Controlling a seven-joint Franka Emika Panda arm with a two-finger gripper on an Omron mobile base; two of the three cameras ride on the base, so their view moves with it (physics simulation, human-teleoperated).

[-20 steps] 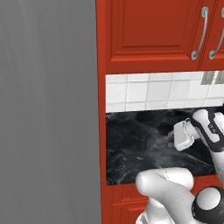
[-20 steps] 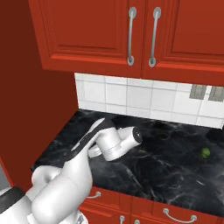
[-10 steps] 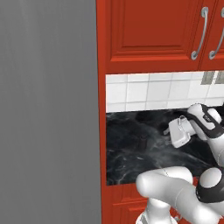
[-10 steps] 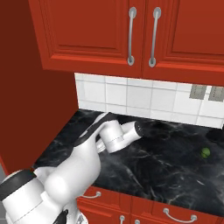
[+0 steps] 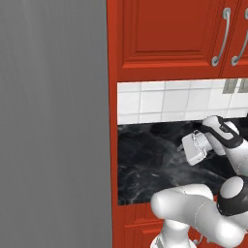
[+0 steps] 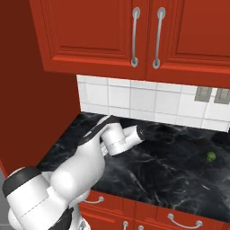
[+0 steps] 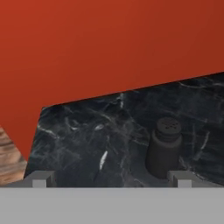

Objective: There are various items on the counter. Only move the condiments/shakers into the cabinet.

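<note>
Black marble counter (image 6: 170, 170), cabinet (image 6: 134, 36) doors closed; dark shaker (image 7: 164, 146) upright near spread pincer (image 7: 109, 179)

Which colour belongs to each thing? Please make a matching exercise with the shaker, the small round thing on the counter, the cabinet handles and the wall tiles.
Things:
1. shaker
2. small round thing
3. cabinet handles
4. wall tiles

Colours:
A. white
B. green
C. dark brown-grey
D. grey metal

Pairs: 1-C, 2-B, 3-D, 4-A
</note>
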